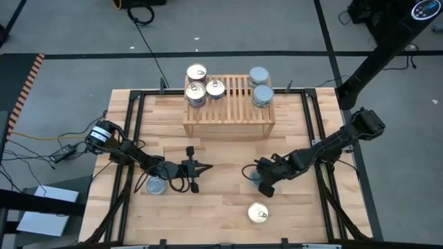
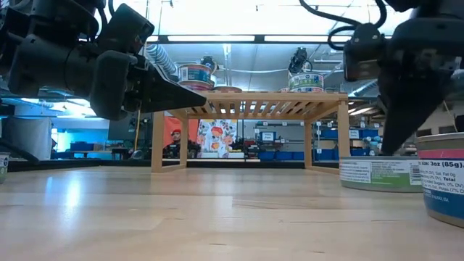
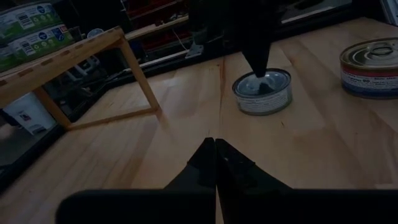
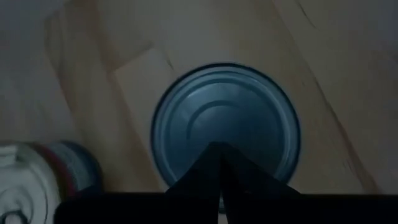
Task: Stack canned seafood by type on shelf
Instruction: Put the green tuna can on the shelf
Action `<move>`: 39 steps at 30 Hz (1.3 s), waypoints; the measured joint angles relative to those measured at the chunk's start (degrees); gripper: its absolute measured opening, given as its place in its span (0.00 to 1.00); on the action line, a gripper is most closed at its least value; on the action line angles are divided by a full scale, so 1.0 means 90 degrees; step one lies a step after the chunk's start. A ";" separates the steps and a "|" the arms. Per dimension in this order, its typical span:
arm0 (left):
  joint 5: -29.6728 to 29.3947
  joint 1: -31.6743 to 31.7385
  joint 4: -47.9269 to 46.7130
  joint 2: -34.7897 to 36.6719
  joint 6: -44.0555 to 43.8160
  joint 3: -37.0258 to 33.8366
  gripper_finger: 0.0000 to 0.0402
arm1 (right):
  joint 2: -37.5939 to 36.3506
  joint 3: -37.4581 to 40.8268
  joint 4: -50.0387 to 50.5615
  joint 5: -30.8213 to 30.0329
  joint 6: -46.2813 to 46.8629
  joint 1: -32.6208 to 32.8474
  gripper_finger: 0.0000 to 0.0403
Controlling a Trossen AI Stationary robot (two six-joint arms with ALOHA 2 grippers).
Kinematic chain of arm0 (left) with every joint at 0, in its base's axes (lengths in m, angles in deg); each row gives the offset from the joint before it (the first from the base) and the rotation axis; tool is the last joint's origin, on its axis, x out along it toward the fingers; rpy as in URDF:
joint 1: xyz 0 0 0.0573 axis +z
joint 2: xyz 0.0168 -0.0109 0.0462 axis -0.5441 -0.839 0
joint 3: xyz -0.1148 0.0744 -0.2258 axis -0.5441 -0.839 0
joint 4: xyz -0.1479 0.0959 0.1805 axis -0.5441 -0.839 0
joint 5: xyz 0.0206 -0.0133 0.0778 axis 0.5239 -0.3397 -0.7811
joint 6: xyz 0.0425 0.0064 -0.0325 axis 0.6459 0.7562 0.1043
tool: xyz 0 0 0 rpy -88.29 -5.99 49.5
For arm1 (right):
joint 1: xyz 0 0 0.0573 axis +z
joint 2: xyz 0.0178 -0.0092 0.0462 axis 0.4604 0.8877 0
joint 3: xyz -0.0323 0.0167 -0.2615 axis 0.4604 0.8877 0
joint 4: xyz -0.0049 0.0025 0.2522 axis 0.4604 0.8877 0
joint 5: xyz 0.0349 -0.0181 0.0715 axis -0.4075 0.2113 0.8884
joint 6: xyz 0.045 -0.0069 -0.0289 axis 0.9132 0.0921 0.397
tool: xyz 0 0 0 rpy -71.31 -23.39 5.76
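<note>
The wooden shelf [image 1: 228, 104] stands at the table's far middle. On its slatted top are three gold-topped tins [image 1: 196, 93] at the left and two blue-grey-topped tins [image 1: 262, 95] at the right. A blue-grey-topped tin [image 4: 227, 121] stands flat on the table, and my right gripper [image 1: 250, 173] is shut right over its middle, pointing steeply down. A gold-topped tin [image 1: 258, 213] stands nearer the front edge. My left gripper [image 1: 208, 167] is shut and empty, held level above the table's left middle, with another blue-grey-topped tin [image 1: 157, 185] beside its arm. My right gripper's shut fingertips [image 3: 263, 79] come from above, slanting down, at the middle of the blue-grey tin's top [image 3: 268, 87]. I cannot tell whether they touch the top or stop just over it. The tin stands upright on the table.
Black frame rails [image 1: 136, 124] run along the table's left and right sides. Bare planks lie between the shelf's front and the two grippers. Cables and a small box [image 1: 66, 153] lie on the floor to the left.
</note>
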 joint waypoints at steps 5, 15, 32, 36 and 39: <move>0.0007 0.0000 0.0001 0.0000 -0.0021 0.0002 0.00 | -0.0024 -0.0309 0.0265 -0.0006 -0.0223 0.0049 0.06; 0.0058 0.0000 -0.0047 0.0000 -0.0034 0.0000 0.00 | -0.0018 -0.0835 0.2190 -0.0368 -0.0019 0.0406 0.02; 0.0061 0.0000 -0.0096 0.0000 -0.0032 0.0021 0.00 | 0.0017 0.0335 -0.0151 -0.0493 0.0090 0.0721 0.01; 0.0061 0.0000 -0.0604 0.0000 -0.0029 0.0368 0.00 | 0.0013 0.0423 -0.0826 -0.0770 -0.0192 0.0721 0.01; 0.0063 0.0005 -0.1603 0.0000 -0.0024 0.0863 0.00 | -0.0001 0.0393 -0.1089 -0.0836 -0.0414 0.0721 0.02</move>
